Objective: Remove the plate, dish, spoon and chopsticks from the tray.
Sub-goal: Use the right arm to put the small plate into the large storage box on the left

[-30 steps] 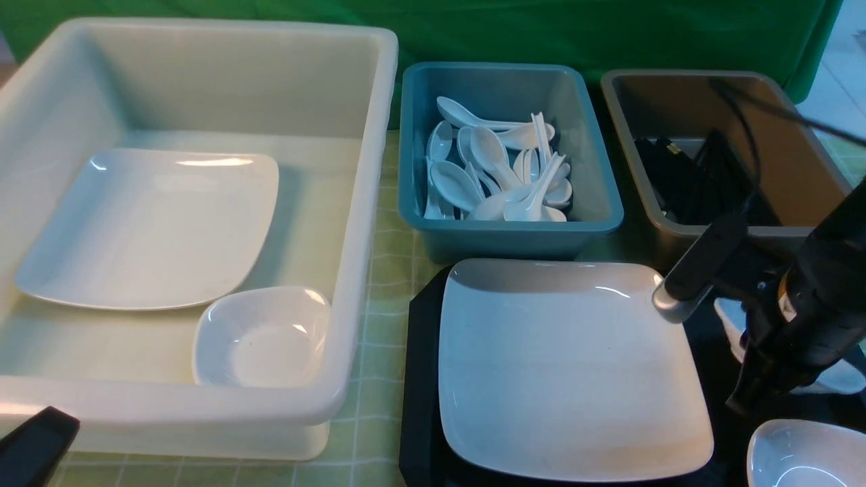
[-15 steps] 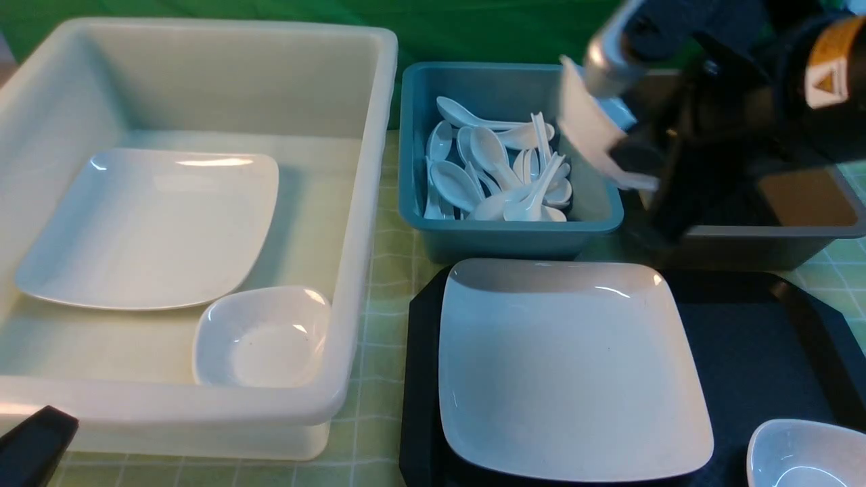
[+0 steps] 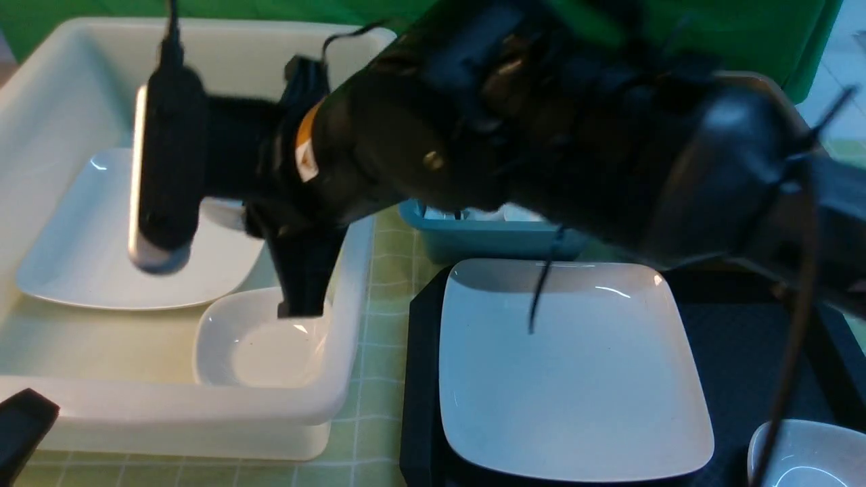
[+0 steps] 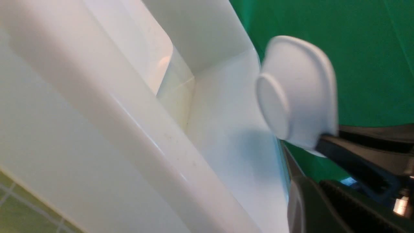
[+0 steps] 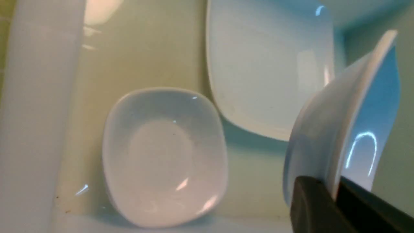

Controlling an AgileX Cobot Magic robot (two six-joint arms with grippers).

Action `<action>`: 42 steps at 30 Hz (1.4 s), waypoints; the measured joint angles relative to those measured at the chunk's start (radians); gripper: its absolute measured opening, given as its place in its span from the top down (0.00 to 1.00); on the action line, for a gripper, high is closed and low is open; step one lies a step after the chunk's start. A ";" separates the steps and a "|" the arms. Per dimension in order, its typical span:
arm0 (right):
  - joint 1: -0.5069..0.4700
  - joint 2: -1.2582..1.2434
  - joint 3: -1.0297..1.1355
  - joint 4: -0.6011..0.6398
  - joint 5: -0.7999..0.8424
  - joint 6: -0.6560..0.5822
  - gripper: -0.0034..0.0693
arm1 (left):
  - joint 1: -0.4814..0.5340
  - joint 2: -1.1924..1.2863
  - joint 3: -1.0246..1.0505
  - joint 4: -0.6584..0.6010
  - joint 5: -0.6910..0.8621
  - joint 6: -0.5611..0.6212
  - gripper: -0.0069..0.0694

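**Hazards at the drop-off**

Front view. The right arm reaches across over the tub. The right gripper hangs just above a second dish lying in the tub's near corner, beside a big plate. The task's plate sits untouched on the tray, with a third dish at the tray's near right corner. A cable dangles above the plate and could snag its rim on withdrawal. The left gripper hovers by the tub's front wall; it is nearly closed.

Left wrist view. The dish is seen from underneath, tilted on edge, over the tub's inside.

Right wrist view. The right gripper is clenched on the dish's rim. The hold is narrow and on glossy ware — it could slip. A release from here would likely land on the second dish and chip both.
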 joint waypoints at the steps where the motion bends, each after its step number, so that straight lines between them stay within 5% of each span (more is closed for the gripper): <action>1: 0.000 0.029 -0.005 0.001 -0.001 -0.015 0.91 | 0.000 0.022 -0.022 0.016 0.020 0.003 0.88; 12: 0.000 0.149 -0.014 0.001 -0.012 -0.081 0.91 | 0.000 0.268 -0.192 0.199 0.093 0.036 0.88; 26: 0.000 0.150 -0.017 0.006 -0.005 -0.076 0.87 | 0.000 0.319 -0.206 0.192 0.070 0.036 0.88; 37: 0.015 0.148 -0.038 0.016 0.039 -0.075 0.58 | 0.000 0.319 -0.206 0.189 0.064 0.037 0.87; 42: 0.034 0.147 -0.101 0.018 0.166 -0.075 0.54 | 0.000 0.319 -0.206 0.189 0.064 0.039 0.86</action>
